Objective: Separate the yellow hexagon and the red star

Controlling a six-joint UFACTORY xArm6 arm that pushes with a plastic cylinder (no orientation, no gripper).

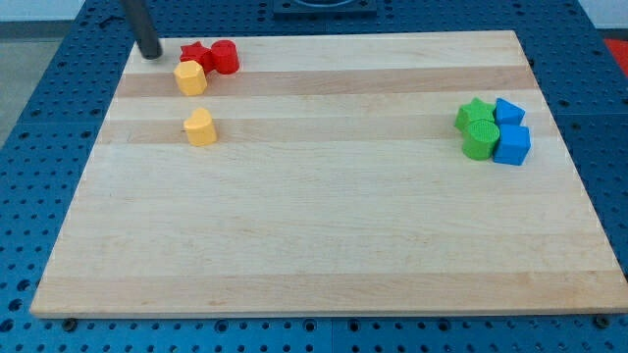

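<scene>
Resting my tip (150, 55) bare, touching nothing, just left of red star (194, 53); yellow hexagon (190, 77) touches star's lower edge, top-left board (314, 245). Both look light, rigid, slippery; push hexagon's flat side.

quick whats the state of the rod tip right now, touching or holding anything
No gripper; my tip holds nothing.
It stands at the wooden board's top-left corner, left of the red star block and above-left of the yellow hexagon block, touching neither.
</scene>
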